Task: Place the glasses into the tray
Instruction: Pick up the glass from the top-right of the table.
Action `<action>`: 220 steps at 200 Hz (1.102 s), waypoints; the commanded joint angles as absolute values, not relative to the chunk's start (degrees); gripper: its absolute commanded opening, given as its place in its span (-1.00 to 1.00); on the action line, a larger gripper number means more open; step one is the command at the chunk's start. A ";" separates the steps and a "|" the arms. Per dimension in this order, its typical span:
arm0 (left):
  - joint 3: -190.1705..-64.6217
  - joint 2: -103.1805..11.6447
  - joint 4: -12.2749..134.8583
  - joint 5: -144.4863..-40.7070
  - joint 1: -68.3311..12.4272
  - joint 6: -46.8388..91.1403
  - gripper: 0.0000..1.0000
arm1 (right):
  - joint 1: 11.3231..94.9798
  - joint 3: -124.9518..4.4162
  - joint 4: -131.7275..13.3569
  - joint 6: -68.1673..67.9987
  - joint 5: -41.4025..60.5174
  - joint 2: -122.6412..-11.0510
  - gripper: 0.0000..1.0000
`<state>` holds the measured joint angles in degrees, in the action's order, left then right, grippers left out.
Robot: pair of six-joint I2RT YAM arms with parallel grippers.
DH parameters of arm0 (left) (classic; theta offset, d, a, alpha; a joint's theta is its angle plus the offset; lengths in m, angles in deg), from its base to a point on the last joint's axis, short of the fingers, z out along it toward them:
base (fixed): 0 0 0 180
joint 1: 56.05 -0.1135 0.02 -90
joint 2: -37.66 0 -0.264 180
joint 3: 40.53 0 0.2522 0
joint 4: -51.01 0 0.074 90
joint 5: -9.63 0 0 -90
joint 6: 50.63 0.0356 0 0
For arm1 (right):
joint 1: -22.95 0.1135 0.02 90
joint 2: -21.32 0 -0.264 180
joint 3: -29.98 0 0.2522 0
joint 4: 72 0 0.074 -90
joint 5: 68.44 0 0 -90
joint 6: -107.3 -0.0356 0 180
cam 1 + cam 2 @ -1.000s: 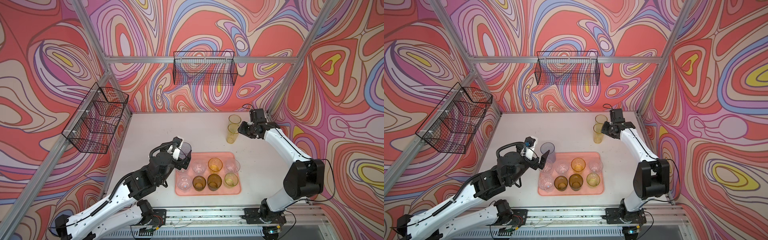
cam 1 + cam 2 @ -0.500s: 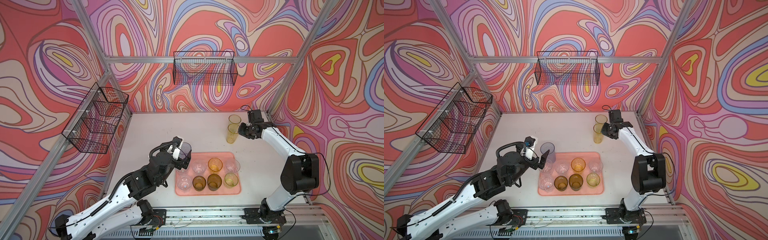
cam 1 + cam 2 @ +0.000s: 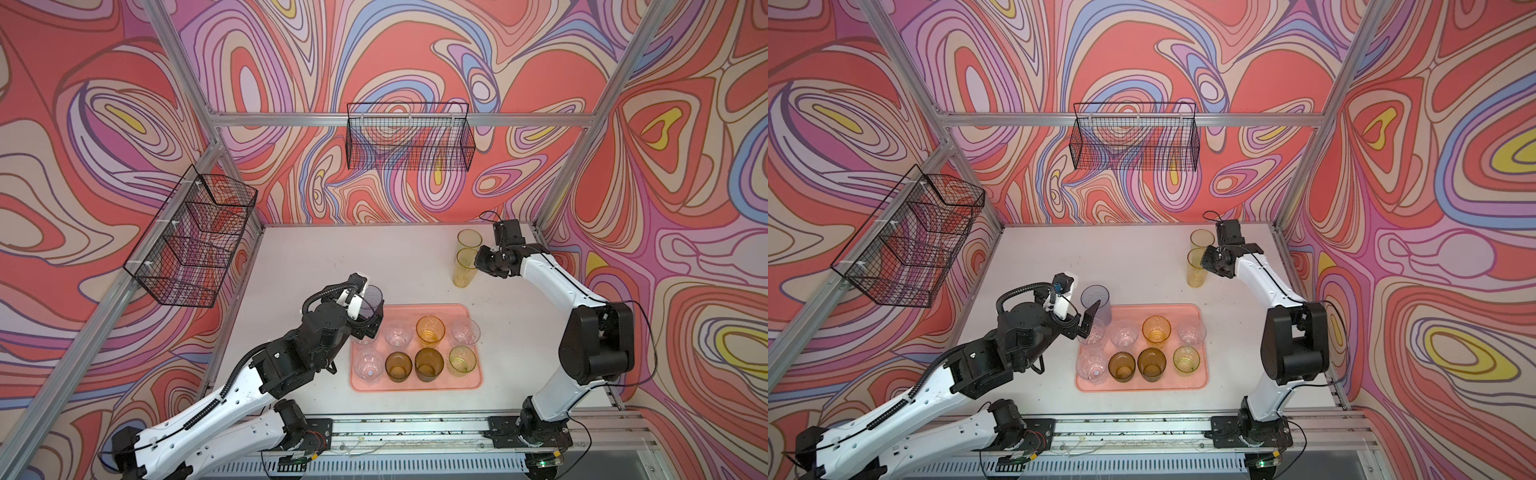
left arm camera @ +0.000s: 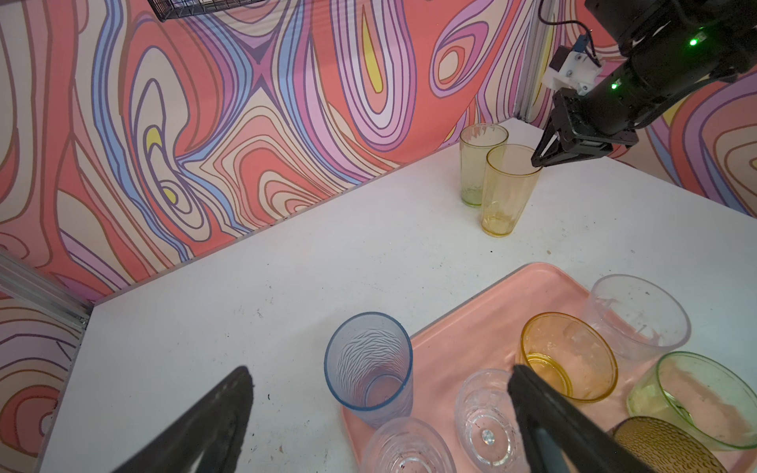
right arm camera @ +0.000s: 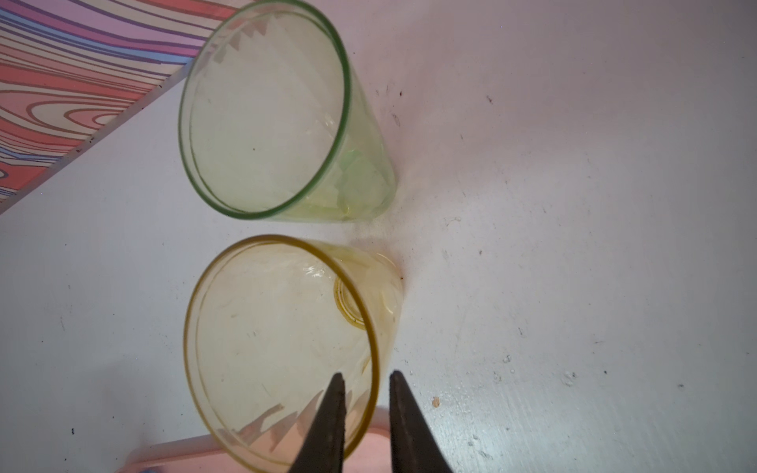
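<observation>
The salmon-pink tray (image 3: 415, 384) holds several short glasses, clear, amber, brown and olive. A tall blue-grey glass (image 4: 368, 364) stands upright at its far left corner. My left gripper (image 4: 379, 372) is wide open near that glass, its fingers apart from it. At the back right of the table stand a yellow glass (image 3: 463, 266) and, behind it, a green glass (image 3: 469, 239). My right gripper (image 5: 364, 374) is closing on the yellow glass (image 5: 282, 348) at its rim, one finger inside and one outside. The green glass (image 5: 266, 114) stands free just beyond.
Black wire baskets hang on the back wall (image 3: 409, 139) and the left wall (image 3: 195, 237). The back wall and the right corner post (image 3: 540, 224) stand close behind the two tall glasses. White tabletop (image 3: 332, 257) lies between the tray and the walls.
The right gripper's jaws have narrowed around the yellow glass's rim and its wrist has shifted slightly. The left arm and the blue-grey glass have not moved.
</observation>
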<state>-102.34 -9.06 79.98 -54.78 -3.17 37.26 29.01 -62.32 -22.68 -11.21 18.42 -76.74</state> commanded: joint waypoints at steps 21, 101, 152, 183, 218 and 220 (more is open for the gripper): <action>-104.30 -9.06 81.12 -53.93 -3.10 37.97 1.00 | 28.77 -63.59 -22.05 -10.37 17.13 -78.86 -0.71; -104.54 -9.54 81.22 -53.91 -3.14 38.23 1.00 | 28.75 -62.98 -22.02 -9.95 14.92 -77.04 -1.00; -105.01 -9.45 82.10 -54.51 -3.14 37.83 1.00 | 28.86 -61.31 -22.60 -11.68 8.27 -73.79 -1.00; -105.01 -9.36 82.19 -54.59 -3.14 37.85 1.00 | 29.00 -60.88 -22.42 -11.82 5.90 -71.24 -1.00; -104.94 -10.05 82.17 -55.12 -3.11 37.65 1.00 | 30.34 -60.59 -22.24 -11.74 4.54 -67.98 -1.00; -104.97 -10.13 82.17 -55.20 -3.13 37.69 1.00 | 30.51 -60.66 -22.14 -11.71 4.65 -67.80 -1.00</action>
<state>-103.33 -9.69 81.48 -54.85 -3.17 37.48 29.41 -61.07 -21.39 -11.54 6.84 -71.10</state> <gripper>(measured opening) 0.999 0.056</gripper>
